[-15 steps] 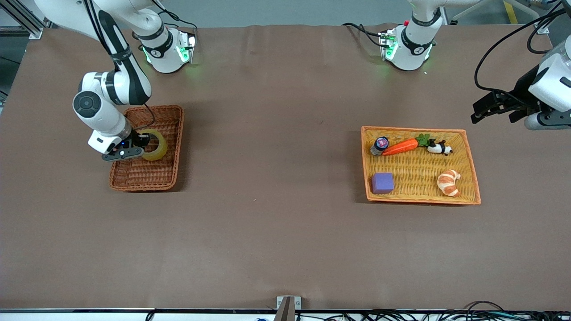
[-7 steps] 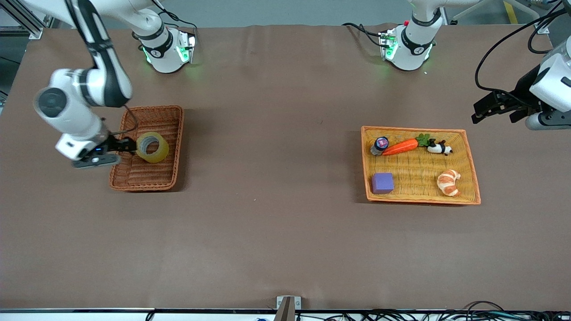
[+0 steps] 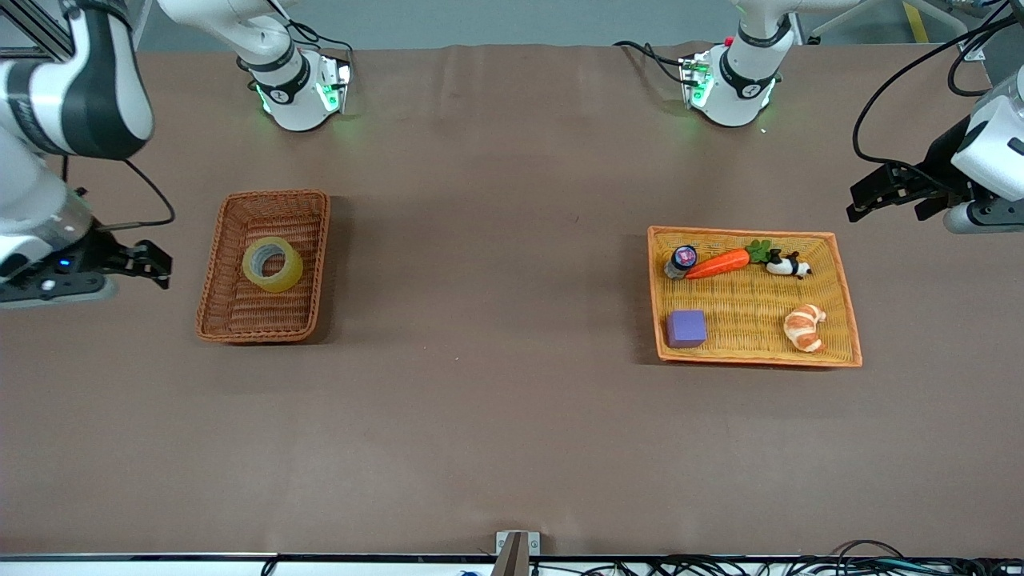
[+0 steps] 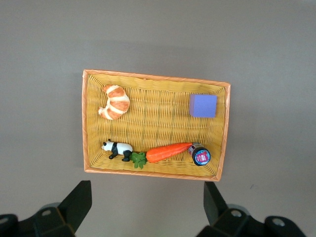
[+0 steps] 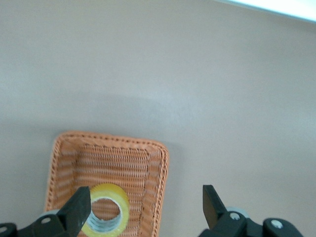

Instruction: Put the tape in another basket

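The tape [image 3: 273, 265], a yellowish translucent ring, lies in the reddish-brown wicker basket [image 3: 240, 314] toward the right arm's end of the table. My right gripper [image 3: 157, 266] is open and empty, up in the air beside the basket, clear of its rim. In the right wrist view the tape [image 5: 105, 216] and the basket [image 5: 143, 163] show below the spread fingers [image 5: 79, 210]. My left gripper [image 3: 860, 203] is open and empty and waits over bare table beside the yellow tray [image 3: 845, 298].
The yellow tray with an orange rim [image 4: 223, 129] holds a purple cube [image 3: 686, 328], a croissant [image 3: 804, 326], a carrot [image 3: 717, 263], a toy panda [image 3: 788, 266] and a small dark jar [image 3: 682, 259]. Brown table stretches between basket and tray.
My right gripper let go of the tape and drew back out of the basket toward the table's end, rising. The tape stayed in the basket. The left arm has not moved.
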Available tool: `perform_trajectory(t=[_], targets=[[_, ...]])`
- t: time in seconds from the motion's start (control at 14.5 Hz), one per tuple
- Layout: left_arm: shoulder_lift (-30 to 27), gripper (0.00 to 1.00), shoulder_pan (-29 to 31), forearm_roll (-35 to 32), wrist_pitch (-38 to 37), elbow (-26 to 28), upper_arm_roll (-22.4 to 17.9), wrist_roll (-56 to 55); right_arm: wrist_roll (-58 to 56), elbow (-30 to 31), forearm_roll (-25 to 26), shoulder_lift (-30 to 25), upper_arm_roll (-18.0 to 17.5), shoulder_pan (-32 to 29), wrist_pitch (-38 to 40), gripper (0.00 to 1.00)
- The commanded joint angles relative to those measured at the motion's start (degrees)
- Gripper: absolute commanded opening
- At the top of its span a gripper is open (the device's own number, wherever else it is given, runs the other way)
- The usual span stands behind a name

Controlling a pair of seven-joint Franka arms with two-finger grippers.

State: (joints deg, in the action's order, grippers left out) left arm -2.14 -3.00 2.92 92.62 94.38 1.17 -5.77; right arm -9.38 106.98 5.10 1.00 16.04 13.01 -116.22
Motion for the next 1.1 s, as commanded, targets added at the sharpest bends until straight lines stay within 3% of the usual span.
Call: perform_trajectory(t=[0.0, 0.21, 0.55, 1.03], targets=[[0.29, 1.0, -0.34, -1.25, -0.16, -1.13, 0.15, -0.12, -0.55, -7.03, -4.13, 0.59, -2.24, -3.95, 6.94, 1.0], [0.03, 1.0, -0.34, -1.34, -0.25, -1.22, 0.24, -0.12, 1.63, -14.06, -4.31, 0.06, -8.03, -7.38, 14.77, 1.0], [-1.99, 1.0, -0.34, -4.59, -1.21, -0.78, 1.37, -1.08, 5.94, -23.04, -4.22, 0.59, -7.95, -7.04, 27.15, 1.0], [-1.91, 1.0, -0.34, -4.33, -1.92, -0.43, 3.49, -3.99, 6.74, -21.38, -3.7, 0.15, -8.48, -8.44, 28.51, 1.0]])
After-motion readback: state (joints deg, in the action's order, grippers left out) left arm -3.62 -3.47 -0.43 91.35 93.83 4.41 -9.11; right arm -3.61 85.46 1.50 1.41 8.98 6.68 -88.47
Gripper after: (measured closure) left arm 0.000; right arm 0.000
